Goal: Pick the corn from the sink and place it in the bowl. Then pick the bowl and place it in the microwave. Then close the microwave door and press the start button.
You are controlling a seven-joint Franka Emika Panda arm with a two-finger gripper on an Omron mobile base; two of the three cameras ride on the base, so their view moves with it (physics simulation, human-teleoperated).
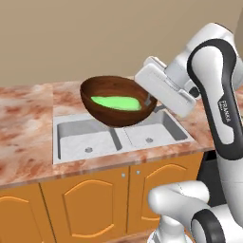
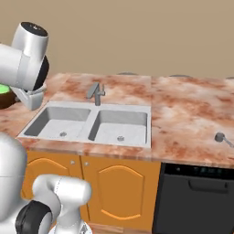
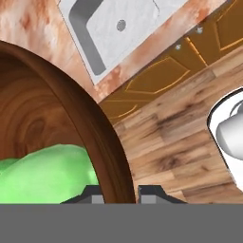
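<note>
The hand (image 1: 148, 100) pinches the bowl (image 1: 111, 102) by its rim, lifting it above the sink (image 1: 118, 135); the corn (image 1: 116, 102) lies inside, riding along, presumably toward the microwave.

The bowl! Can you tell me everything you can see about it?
The bowl is round, dark brown and glossy, with wood-like rings inside. It is lifted in the air above the sink, tilted so you can look into it. The bright green corn lies inside, on the bottom. The gripper pinches its rim, one finger inside and one outside, as the hand view shows. Nothing else touches it.
</note>
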